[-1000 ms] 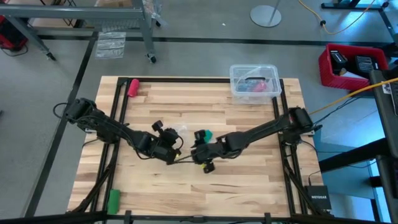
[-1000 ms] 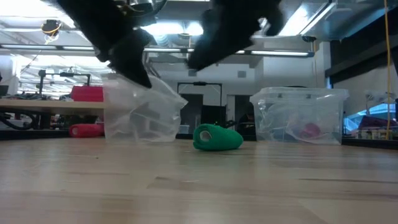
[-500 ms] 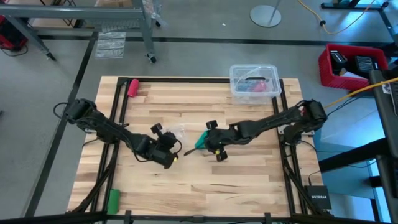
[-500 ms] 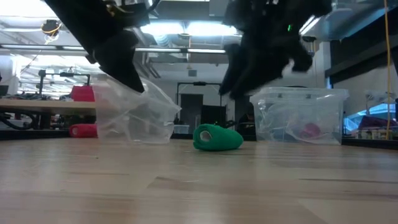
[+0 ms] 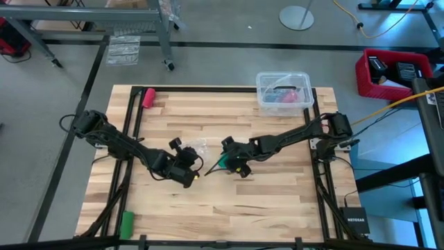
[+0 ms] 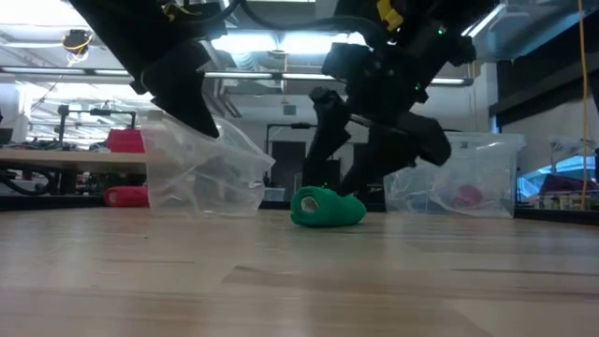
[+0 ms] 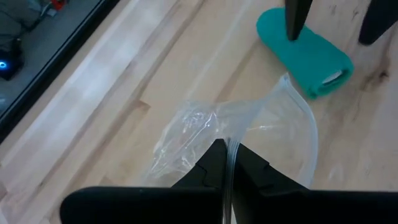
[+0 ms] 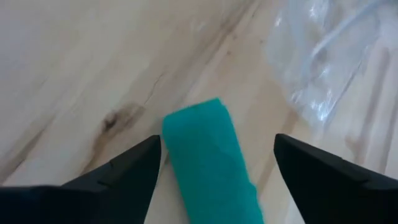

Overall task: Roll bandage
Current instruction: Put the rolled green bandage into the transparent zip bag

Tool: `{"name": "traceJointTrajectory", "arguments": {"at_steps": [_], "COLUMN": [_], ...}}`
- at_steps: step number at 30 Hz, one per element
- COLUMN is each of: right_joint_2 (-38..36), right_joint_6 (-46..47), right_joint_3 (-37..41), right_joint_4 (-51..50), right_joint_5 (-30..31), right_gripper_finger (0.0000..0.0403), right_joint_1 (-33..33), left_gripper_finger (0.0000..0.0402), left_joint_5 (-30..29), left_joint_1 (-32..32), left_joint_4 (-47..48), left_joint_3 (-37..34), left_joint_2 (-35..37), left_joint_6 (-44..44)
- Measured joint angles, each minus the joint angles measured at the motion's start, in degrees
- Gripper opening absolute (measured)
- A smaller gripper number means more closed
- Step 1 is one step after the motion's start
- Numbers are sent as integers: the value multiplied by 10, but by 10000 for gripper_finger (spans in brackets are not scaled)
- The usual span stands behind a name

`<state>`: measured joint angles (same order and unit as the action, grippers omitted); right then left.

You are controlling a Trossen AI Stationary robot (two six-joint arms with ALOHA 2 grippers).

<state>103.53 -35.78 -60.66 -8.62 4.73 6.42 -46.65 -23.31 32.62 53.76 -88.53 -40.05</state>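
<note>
1. In the low view, nearest and left of frame centre: left gripper with jaws pressed together on the rim of a clear plastic bag, lifting its mouth while its bottom rests on the wooden surface. Same pinch confirmed in the left wrist view, film caught between the dark tips at bottom centre.
2. Just behind, at frame centre: the bandage, teal-green, lying on its side on the surface as a short fat cylinder with its hollow end showing. Wound up already, to judge by the shape; no loose strip visible anywhere.
3. In the high view, at the middle of the frame: the bandage just right of the bag, near it but outside it.
4. Directly over the bandage: right gripper with jaws spread wide, one finger on each side of the roll in the right wrist view, bandage centred between them, untouched.
5. Judgement: rolling itself apparently finished; remaining, probably, closing on the roll and slipping it into the held-open bag. Nothing grasped by the right arm yet.
6. Farther back, right of frame: clear plastic bin with odds and ends inside. Far left: pink-red roll.
</note>
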Motion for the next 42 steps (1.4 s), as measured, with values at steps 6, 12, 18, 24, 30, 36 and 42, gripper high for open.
{"name": "traceJointTrajectory", "arguments": {"at_steps": [6,12,18,24,30,36,42], "right_joint_2": [30,66,67,10,-102,-155,-132], "right_joint_6": [-37,-37,-17,28,119,197,237], "right_joint_3": [-1,-1,-1,0,0,0,0], "right_joint_4": [29,51,62,33,35,185,331], "right_joint_5": [-14,-10,34,42,-13,-79,-110], "right_gripper_finger": [307,271,192,107,95,95,95], "right_joint_1": [-1,-1,0,8,36,68,91], "left_gripper_finger": [3,3,3,3,3,3,3], "left_joint_5": [0,2,3,12,46,80,97], "left_joint_1": [0,0,-1,-1,-1,-1,-4], "left_joint_4": [-3,-3,-4,-4,-18,-63,-96], "left_joint_3": [0,0,0,0,0,21,58], "left_joint_2": [0,0,0,0,0,0,0], "left_joint_6": [2,3,2,0,0,15,26]}}
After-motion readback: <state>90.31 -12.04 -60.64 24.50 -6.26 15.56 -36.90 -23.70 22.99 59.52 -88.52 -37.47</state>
